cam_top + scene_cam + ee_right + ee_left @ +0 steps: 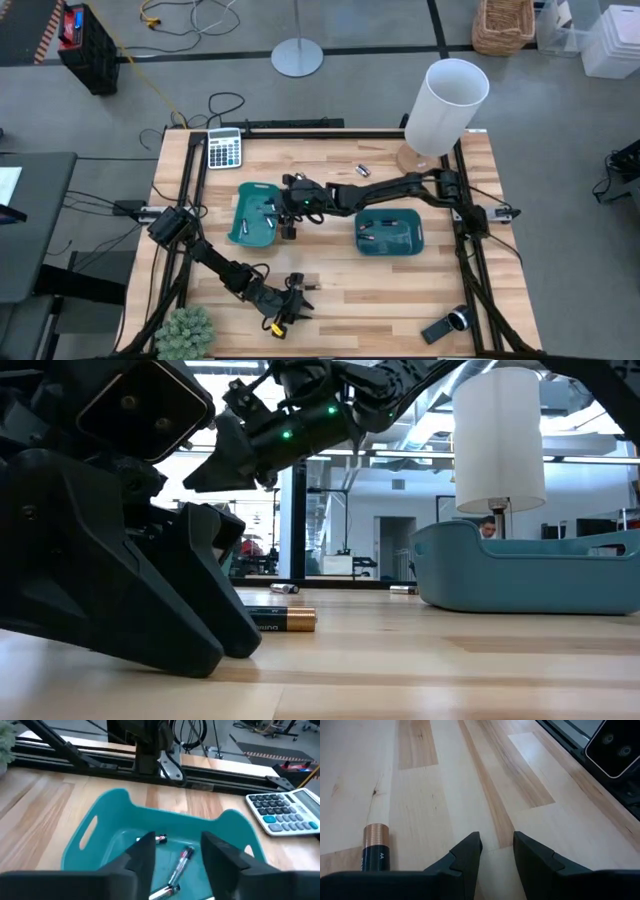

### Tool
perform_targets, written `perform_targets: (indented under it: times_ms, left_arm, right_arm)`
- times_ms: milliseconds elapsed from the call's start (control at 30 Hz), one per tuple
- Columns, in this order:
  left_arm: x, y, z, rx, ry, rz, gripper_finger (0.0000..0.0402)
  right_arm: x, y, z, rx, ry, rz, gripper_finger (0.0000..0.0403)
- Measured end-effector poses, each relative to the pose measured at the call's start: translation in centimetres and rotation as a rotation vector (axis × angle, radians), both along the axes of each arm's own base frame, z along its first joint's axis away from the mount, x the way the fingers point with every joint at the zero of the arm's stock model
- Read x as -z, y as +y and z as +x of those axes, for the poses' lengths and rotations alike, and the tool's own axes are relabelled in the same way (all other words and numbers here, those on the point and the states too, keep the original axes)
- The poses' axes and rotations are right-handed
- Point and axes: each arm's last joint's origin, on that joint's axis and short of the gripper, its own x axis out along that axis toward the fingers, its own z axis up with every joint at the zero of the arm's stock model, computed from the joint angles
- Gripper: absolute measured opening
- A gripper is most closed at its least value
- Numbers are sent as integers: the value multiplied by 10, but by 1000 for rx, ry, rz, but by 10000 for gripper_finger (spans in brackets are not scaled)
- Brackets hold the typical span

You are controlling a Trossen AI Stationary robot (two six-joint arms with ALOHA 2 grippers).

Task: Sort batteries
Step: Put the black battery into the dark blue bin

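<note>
A dark battery with a copper end (374, 851) lies on its side on the wood beside my left gripper (496, 847), which is open and low over the table near its near edge (295, 300). The low view shows that same battery (280, 619) just past the left gripper's fingers. My right gripper (177, 845) is open and hovers over the left teal tray (107, 827), where several slim batteries (182, 860) lie on the floor. In the high view the right gripper (283, 208) is at that left tray's (250, 225) right rim. Two loose batteries (362, 170) rest on the table farther back.
A second teal tray (392, 240) with batteries sits right of centre. A grey calculator (224, 148) is at the far left, a white lamp (445, 105) at the far right, a green plant (185, 330) at the near left corner and a black-and-silver device (447, 325) near right.
</note>
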Motion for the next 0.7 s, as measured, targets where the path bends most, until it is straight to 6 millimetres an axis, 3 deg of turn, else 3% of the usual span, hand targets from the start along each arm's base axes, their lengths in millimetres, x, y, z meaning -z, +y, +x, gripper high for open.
perform_targets:
  times_ms: [167,400,533,700]
  left_arm:
    - [0,2,2,17,13,-24,116]
    - [0,2,1,24,17,-31,116]
    - [0,2,1,29,22,-41,116]
    - [0,2,2,35,17,-43,116]
  right_arm:
    - [-25,4,-7,-25,-37,-58,233]
    - [-68,19,-28,4,-133,-160,230]
    - [-76,19,-63,32,-223,-160,222]
    - [-80,24,-129,58,-347,-141,209]
